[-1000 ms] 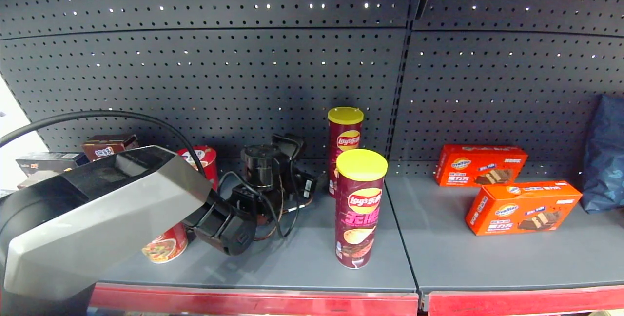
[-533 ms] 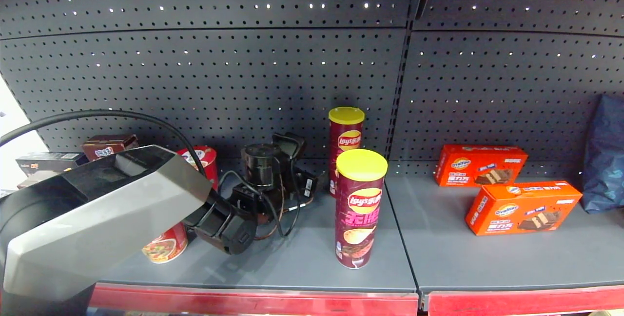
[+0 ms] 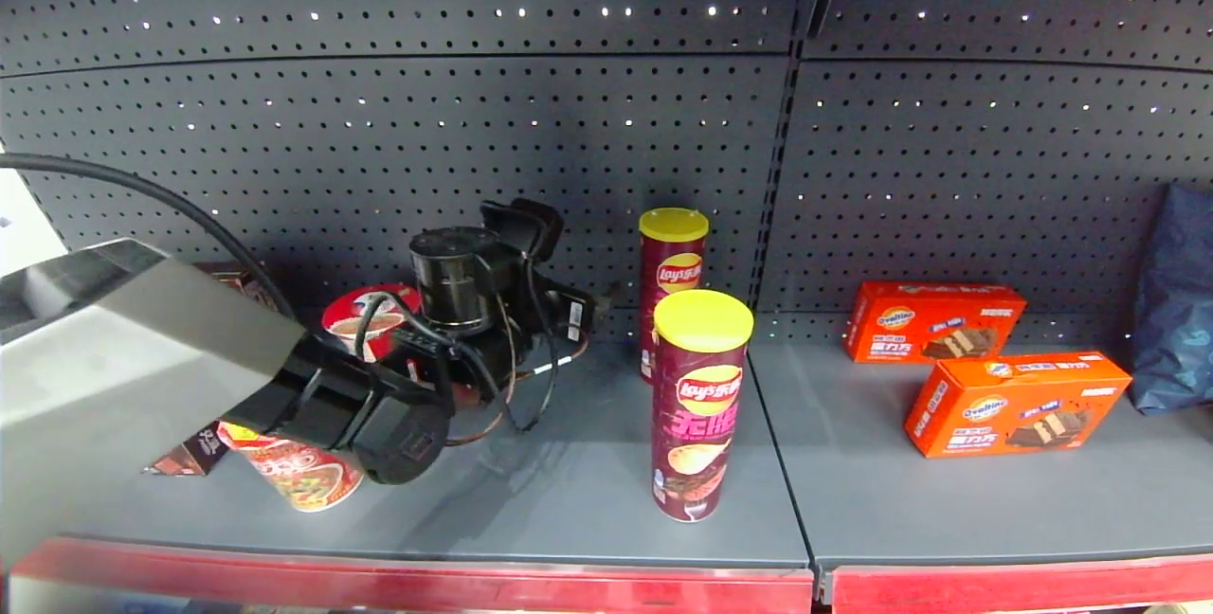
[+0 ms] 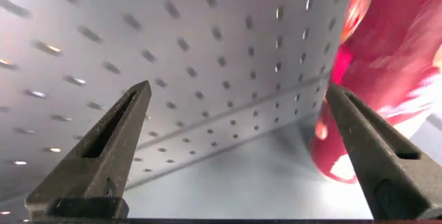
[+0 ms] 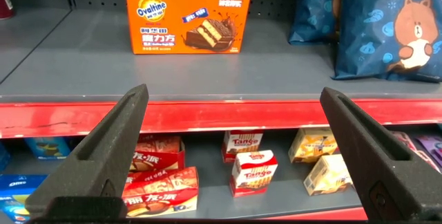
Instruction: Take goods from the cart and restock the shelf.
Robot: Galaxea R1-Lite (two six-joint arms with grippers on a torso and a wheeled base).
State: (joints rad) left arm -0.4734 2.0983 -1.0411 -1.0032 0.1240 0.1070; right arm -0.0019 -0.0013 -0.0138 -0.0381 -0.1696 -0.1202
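Grey shelf (image 3: 588, 500) with a perforated back panel (image 3: 474, 121), head view: the left arm (image 3: 142, 358) extends over the left section, above a noodle cup (image 3: 303, 472). The front chip can (image 3: 701, 406) and rear chip can (image 3: 671, 263) stand upright at the centre. Two orange boxes (image 3: 1019, 401) lie to the right.

Left wrist view: the left gripper (image 4: 236, 89) is spread wide and holds nothing. It faces the panel, with a red container (image 4: 387, 79) just beside one finger.

Right wrist view: the right gripper (image 5: 233, 91) is spread wide and holds nothing, in front of an orange box (image 5: 186, 16) and blue bags (image 5: 387, 23).
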